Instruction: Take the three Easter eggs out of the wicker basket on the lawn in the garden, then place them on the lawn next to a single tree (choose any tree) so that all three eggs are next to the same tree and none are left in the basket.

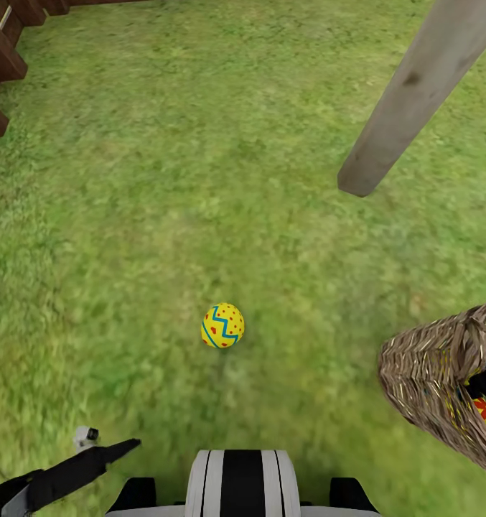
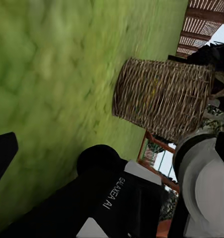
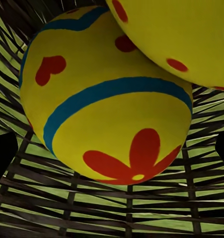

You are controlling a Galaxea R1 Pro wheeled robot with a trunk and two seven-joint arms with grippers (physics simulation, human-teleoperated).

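One egg [image 1: 222, 325] lies on the lawn [image 1: 164, 179] near the tree [image 1: 415, 93], while the right gripper [image 3: 112, 148], spread wide and empty, faces two smooth, probably slippery eggs [image 3: 107, 104] inside the upright wicker basket [image 1: 433, 377], best pinched across the middle.

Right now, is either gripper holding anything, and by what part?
The right gripper holds nothing: it is inside the wicker basket, close to two eggs, with no grip visible. The left gripper holds nothing.
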